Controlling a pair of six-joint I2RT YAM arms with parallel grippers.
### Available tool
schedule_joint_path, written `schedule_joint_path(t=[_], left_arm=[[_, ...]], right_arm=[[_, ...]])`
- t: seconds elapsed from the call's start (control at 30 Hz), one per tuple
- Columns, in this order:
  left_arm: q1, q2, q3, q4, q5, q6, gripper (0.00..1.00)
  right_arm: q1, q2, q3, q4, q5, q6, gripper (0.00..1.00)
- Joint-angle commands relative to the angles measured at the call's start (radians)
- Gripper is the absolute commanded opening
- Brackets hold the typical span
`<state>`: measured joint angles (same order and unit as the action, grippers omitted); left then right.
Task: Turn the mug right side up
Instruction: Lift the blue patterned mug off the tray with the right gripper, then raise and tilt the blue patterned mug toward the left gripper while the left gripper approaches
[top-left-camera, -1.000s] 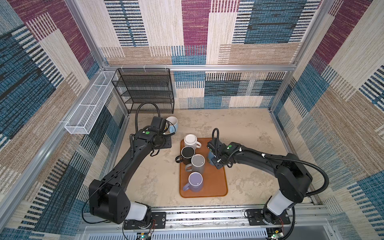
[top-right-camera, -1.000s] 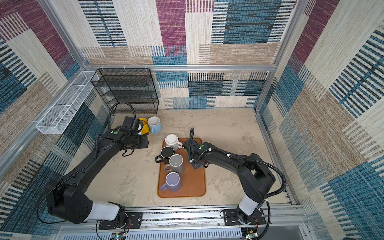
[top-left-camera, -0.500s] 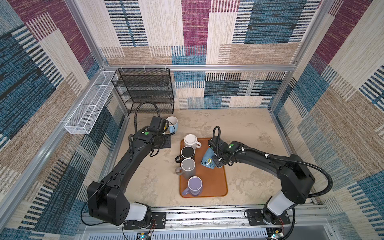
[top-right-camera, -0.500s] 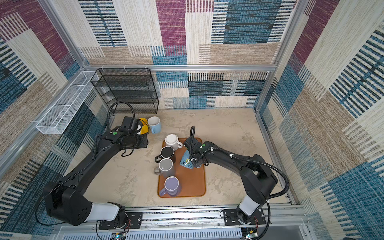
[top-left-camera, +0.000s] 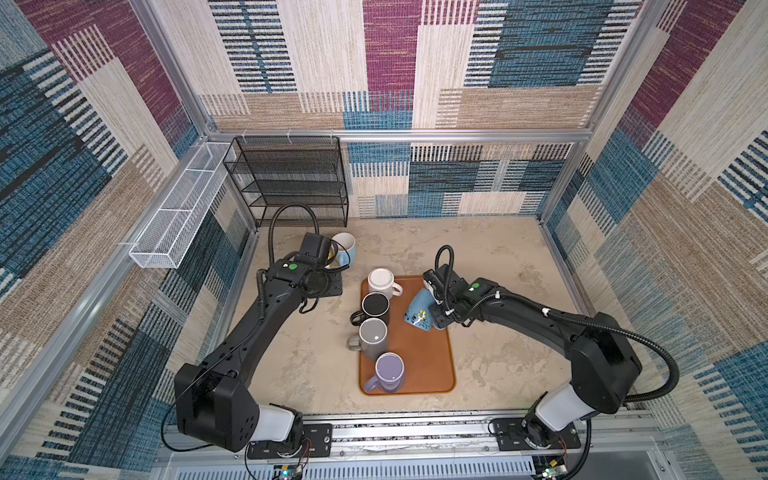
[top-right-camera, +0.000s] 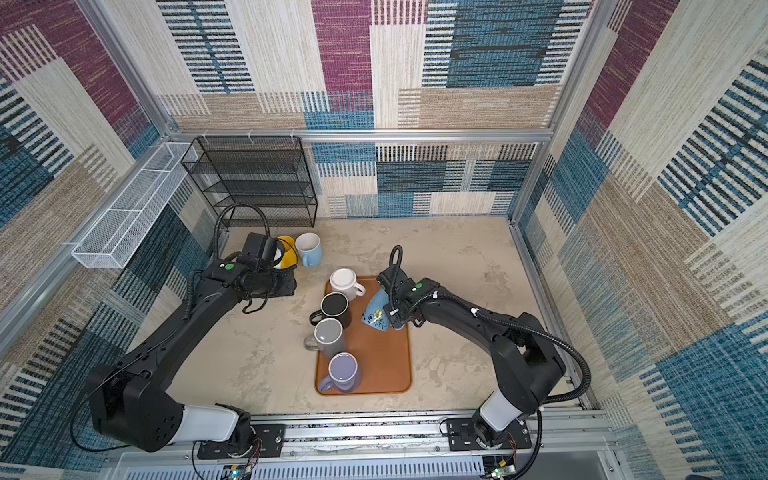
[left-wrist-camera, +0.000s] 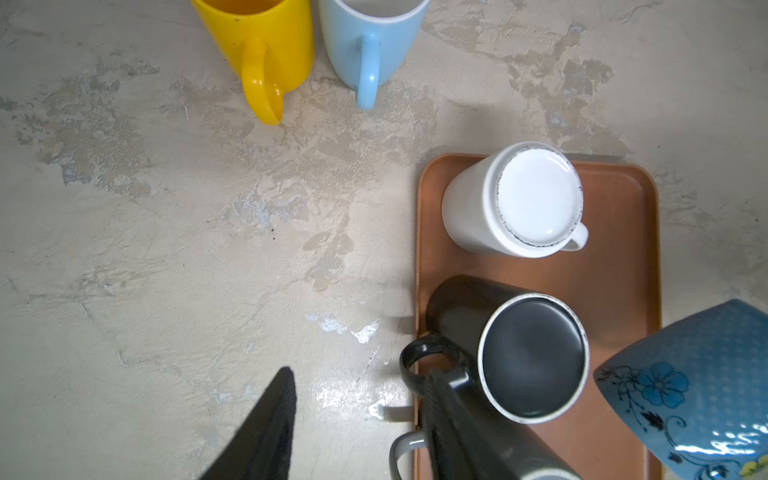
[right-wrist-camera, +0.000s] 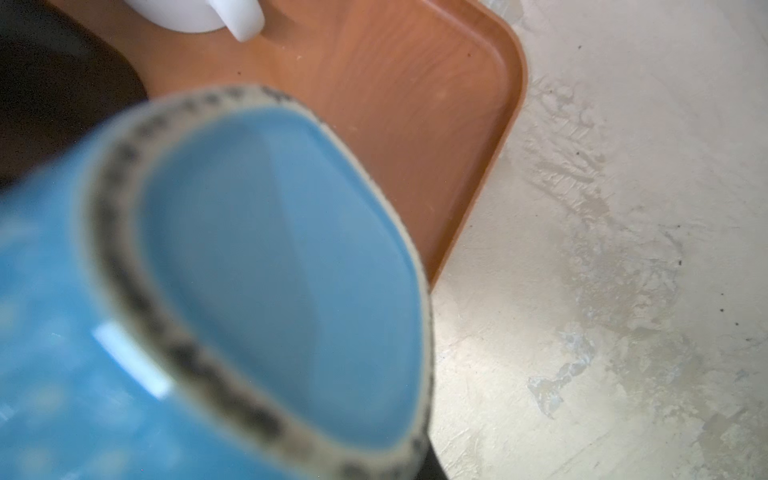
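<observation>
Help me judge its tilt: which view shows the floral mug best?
A top view: the whole floral mug shows, tilted over the tray, held by the right end effector. The left wrist view shows its flowered side sharp but cropped; the right wrist view, only a blurred close-up of one end.

The blue floral mug (top-left-camera: 419, 311), a second ago mostly hidden under the right gripper (top-left-camera: 436, 318), now hangs tipped in its closed jaws. Its wide flowered end leans toward 7 o'clock and its narrow end points toward 1 o'clock. Whether its lower edge still touches the tray cannot be told. The gripper sits a little further toward 1 o'clock than before. The grey mug (top-left-camera: 374, 334) has slid toward 8 o'clock to the tray's left rim, its handle now past the edge. The purple mug (top-left-camera: 390, 370) has shifted slightly toward 6 o'clock.
</observation>
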<state>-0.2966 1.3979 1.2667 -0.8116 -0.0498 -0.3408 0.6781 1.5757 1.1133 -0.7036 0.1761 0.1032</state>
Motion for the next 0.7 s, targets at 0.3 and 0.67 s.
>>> schedule_joint_path(t=[0.3, 0.67], left_arm=[[-0.001, -0.045, -0.013, 0.047, 0.007, -0.025, 0.48], [-0.001, -0.105, -0.045, 0.116, 0.08, -0.042, 0.47]], right_arm=[[-0.07, -0.065, -0.042, 0.166, -0.162, 0.033, 0.0], [-0.122, -0.112, -0.057, 0.324, -0.26, 0.153, 0.0]])
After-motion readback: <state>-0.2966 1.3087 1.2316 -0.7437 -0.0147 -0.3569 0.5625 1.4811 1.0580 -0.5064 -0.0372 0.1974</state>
